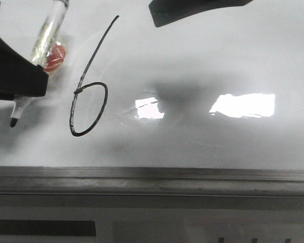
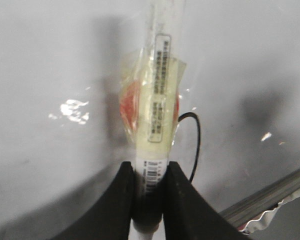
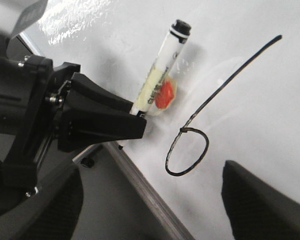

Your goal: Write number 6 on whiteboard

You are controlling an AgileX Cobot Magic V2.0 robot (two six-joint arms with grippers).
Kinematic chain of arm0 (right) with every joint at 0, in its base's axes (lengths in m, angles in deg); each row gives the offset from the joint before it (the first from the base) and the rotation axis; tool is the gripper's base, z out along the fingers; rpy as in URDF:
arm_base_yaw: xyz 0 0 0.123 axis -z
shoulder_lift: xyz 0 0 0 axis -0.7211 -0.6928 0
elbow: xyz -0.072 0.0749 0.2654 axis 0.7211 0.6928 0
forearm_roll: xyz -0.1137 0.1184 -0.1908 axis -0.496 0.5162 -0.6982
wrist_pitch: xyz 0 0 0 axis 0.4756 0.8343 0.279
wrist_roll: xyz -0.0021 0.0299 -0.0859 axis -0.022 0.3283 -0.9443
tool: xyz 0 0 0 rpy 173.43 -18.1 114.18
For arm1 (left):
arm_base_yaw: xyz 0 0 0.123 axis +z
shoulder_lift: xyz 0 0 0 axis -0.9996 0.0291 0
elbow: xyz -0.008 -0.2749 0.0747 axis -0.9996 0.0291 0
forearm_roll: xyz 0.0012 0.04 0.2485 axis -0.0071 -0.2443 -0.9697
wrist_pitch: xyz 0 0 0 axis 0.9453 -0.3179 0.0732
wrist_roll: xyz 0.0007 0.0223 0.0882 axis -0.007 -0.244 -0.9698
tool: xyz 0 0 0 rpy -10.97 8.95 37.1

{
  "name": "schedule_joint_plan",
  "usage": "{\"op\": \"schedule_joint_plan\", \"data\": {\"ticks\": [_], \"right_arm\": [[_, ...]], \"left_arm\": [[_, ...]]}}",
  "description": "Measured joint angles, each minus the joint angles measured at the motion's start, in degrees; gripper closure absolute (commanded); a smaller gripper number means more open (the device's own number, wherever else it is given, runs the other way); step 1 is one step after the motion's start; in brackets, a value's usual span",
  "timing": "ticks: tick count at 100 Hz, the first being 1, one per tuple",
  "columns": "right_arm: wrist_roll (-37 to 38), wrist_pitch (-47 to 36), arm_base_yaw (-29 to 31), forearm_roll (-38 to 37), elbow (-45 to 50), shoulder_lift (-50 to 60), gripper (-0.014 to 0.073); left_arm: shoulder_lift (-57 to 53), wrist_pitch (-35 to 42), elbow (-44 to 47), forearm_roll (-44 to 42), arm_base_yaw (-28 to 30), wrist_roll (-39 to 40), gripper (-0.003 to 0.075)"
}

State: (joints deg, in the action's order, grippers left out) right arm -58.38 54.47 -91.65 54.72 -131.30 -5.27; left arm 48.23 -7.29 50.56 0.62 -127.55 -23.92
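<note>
At left, the left gripper (image 1: 21,83) clenches a marker (image 1: 49,33), its tip clear of the whiteboard (image 1: 213,61); just right of it stands the number 6 (image 1: 89,91), slanted stroke and closed loop apparently complete, so little seems left but withdrawal; the marker's barcode label is too blurred to read; the right gripper (image 3: 150,200) hangs open, holding nothing.
</note>
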Motion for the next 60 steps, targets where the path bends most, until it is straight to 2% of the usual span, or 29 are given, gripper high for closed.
{"op": "schedule_joint_plan", "data": {"ticks": [22,60], "right_arm": [[0.0,0.6,0.0,1.5,0.0,0.0,0.0074],[0.0,1.0,0.0,1.8,0.0,0.0,0.0074]], "left_arm": [[0.0,-2.5,-0.1,7.2,1.3,0.0,0.0741],[0.0,-2.7,-0.1,7.8,1.3,0.1,0.0741]]}}
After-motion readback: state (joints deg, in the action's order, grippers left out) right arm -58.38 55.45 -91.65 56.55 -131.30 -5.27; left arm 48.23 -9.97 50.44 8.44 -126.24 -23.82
